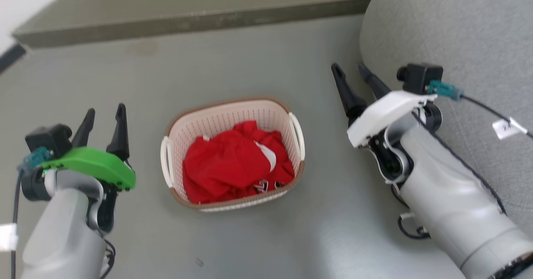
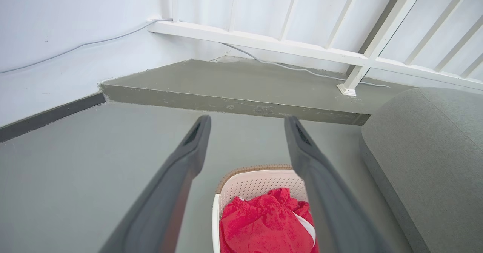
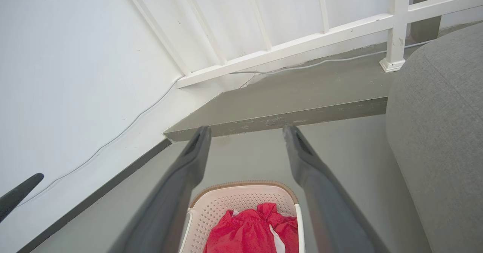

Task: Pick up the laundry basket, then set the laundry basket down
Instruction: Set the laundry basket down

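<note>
Left tool (image 1: 105, 109) and right tool (image 1: 348, 66), both spread apart, hover either side of the basket (image 1: 227, 102) on the floor (image 1: 250, 54); pick-up seems not yet begun, so each must next drop to its handles (image 1: 299, 133).

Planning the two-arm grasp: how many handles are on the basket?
2. One handle is on the basket side facing the left pincer. The other handle is on the side facing the right pincer. The red clothes cover neither.
</note>
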### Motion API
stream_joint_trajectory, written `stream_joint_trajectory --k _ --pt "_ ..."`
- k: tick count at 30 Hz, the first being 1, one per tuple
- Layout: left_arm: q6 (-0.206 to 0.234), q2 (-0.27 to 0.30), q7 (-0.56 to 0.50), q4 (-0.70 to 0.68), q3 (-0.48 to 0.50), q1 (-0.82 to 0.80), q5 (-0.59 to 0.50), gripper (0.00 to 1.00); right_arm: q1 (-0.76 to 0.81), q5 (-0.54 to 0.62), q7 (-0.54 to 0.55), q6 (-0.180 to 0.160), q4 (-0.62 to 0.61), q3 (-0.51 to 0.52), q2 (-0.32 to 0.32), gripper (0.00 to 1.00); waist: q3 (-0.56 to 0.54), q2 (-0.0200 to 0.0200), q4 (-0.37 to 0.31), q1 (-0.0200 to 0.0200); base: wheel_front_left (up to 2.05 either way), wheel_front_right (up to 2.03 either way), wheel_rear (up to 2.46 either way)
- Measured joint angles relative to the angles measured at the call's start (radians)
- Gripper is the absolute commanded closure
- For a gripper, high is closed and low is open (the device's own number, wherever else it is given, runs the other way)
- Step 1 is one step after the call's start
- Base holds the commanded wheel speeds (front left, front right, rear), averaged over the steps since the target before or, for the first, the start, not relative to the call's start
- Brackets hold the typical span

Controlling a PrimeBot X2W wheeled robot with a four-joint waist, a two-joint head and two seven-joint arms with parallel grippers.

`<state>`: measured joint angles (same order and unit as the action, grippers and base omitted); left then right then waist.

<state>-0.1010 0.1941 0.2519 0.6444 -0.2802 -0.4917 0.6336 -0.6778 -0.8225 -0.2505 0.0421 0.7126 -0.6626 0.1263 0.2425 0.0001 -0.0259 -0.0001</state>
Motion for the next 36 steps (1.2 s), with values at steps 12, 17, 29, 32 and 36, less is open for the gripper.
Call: stream_joint_trajectory --k 12,17,29,32,36 --pt "0.041 -0.026 0.000 -0.136 0.054 0.154 -0.089 0.00 0.166 0.121 -0.001 -0.027 -0.129 0.096 0.020 0.00 -0.134 0.0000 -0.001 0.0000 0.00 0.00 0.00" --pt "0.059 -0.038 0.000 -0.197 0.082 0.202 -0.112 0.00 0.220 0.172 -0.001 -0.036 -0.178 0.105 0.021 0.00 -0.172 0.0000 -0.003 0.0000 0.00 0.00 0.00" --pt "0.076 -0.058 0.000 -0.323 0.118 0.283 -0.175 0.00 0.306 0.246 -0.001 -0.053 -0.264 0.147 0.019 0.00 -0.202 0.0000 -0.009 0.0000 0.00 0.00 0.00" --pt "0.076 -0.068 0.000 -0.336 0.121 0.302 -0.179 0.00 0.325 0.264 -0.001 -0.053 -0.275 0.154 0.018 0.00 -0.205 0.0000 -0.008 0.0000 0.00 0.00 0.00" --pt "0.076 -0.085 0.000 -0.356 0.129 0.329 -0.180 0.00 0.343 0.274 -0.001 -0.053 -0.286 0.161 0.016 0.00 -0.209 0.0000 -0.006 0.0000 0.00 0.00 0.00"
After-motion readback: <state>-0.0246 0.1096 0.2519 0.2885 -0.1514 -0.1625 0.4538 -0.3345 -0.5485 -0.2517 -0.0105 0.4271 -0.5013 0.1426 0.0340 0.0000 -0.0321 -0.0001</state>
